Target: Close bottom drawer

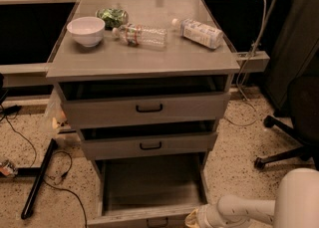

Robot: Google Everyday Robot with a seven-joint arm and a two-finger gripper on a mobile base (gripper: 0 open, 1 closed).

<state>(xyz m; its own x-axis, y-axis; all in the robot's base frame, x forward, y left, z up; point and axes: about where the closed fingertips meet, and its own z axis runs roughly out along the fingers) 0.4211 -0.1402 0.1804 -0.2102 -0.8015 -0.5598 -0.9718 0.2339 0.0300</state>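
Bottom drawer [149, 184] hanging wide open, pincer [192, 218] right down at its front corner!

Three drawers on this table [149, 58], count them: top drawer [149, 108] out a little, middle drawer [149, 146] out a little, and the bottom one pulled far out towards the camera, its front cut by the lower edge with just the one black handle [157, 221] peeking in. The white arm [244, 209] reaches in low from the right, and the pincer sits just beside the drawer front's right end; open or closed, I cannot tell, nor whether it touches. Up on top: one white bowl [85, 30] at the left, one green packet [113, 16] behind it, and two bottles lying on their sides, the clear bottle [140, 35] in the middle and the white-labelled bottle [199, 32] to the right. One office chair [294, 122] stands off at the right.
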